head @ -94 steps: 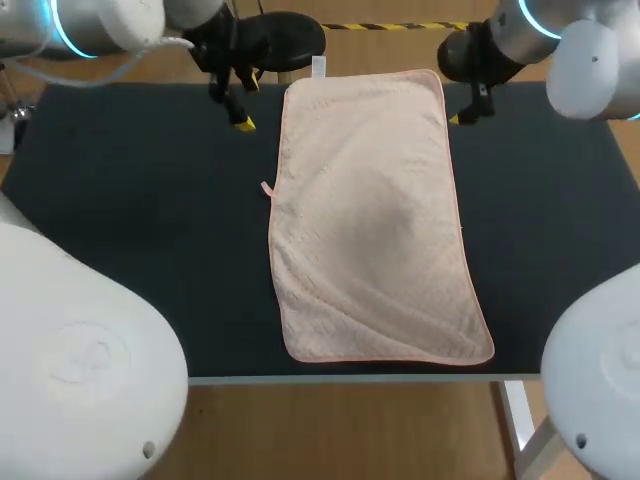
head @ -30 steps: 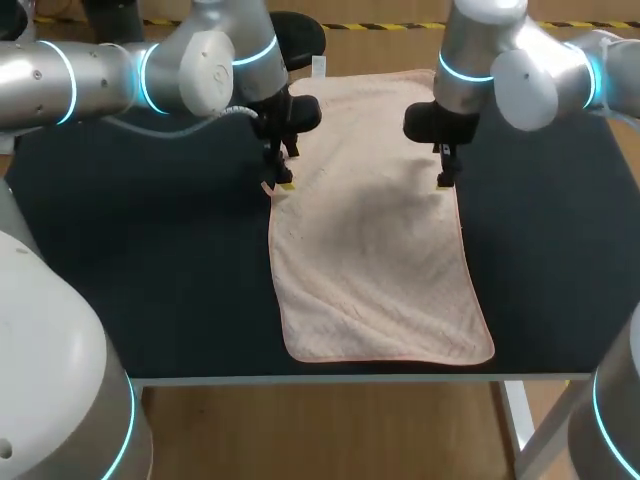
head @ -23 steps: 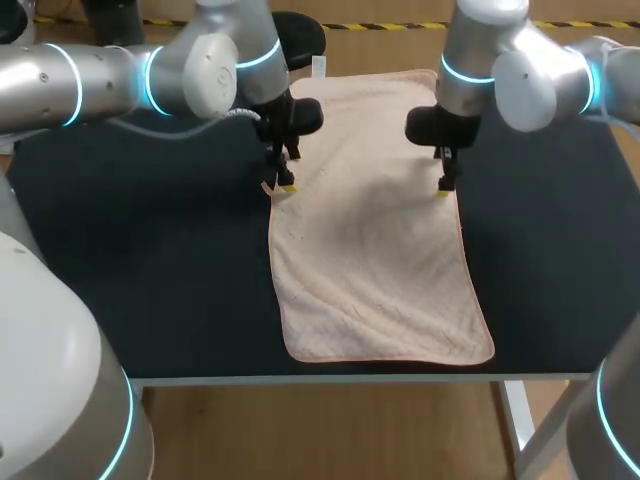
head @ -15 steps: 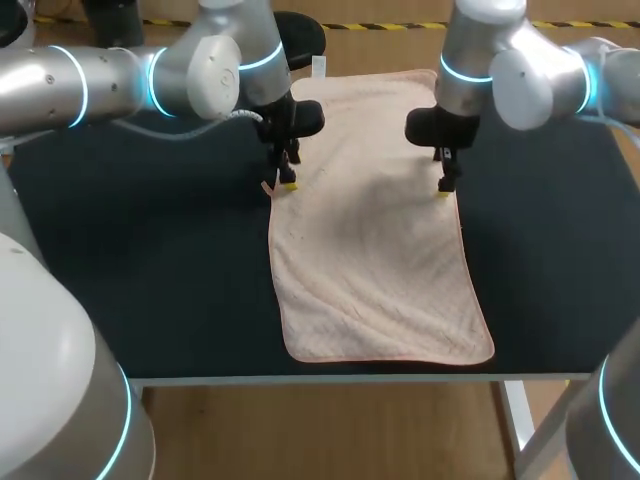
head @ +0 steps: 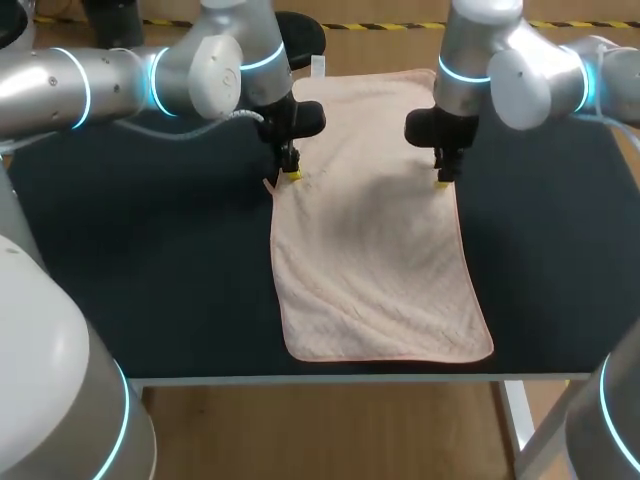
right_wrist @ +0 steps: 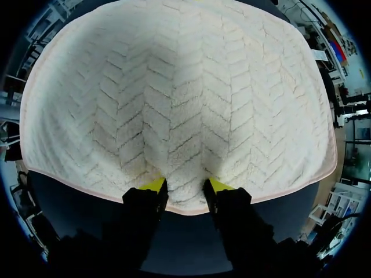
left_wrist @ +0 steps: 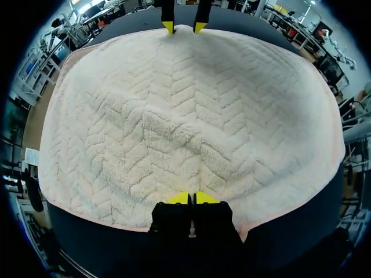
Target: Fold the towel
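One towel (head: 375, 260), pale pink with a zigzag weave, lies flat and lengthwise in the middle of the dark counter (head: 150, 250). Its near short end lies just beside the near edge of the counter, and the cloth there has some soft creases toward the left corner. Further along, past the half of its length, both arms stand over the towel, one at each long edge and about opposite to each other. The left arm comes in from the left side, and the left claw (head: 291, 176) points down on the left hem, just beside a small loop (head: 267, 184) that sticks out from this hem. In the left wrist view the two yellow tips are pressed together, very narrow, with the edge of the towel pinched between them and a low ridge of cloth running ahead of them. The right arm comes in from the right side, and the right claw (head: 441, 181) points down on the right hem. In the right wrist view its fingers stand apart, fairly wide; the tips rest on the cloth just inside the hem and a strip of towel lies between them. Beyond both claws the far short end of the towel reaches the far edge of the counter, and a small white tag (head: 318, 67) stands out from this far hem.
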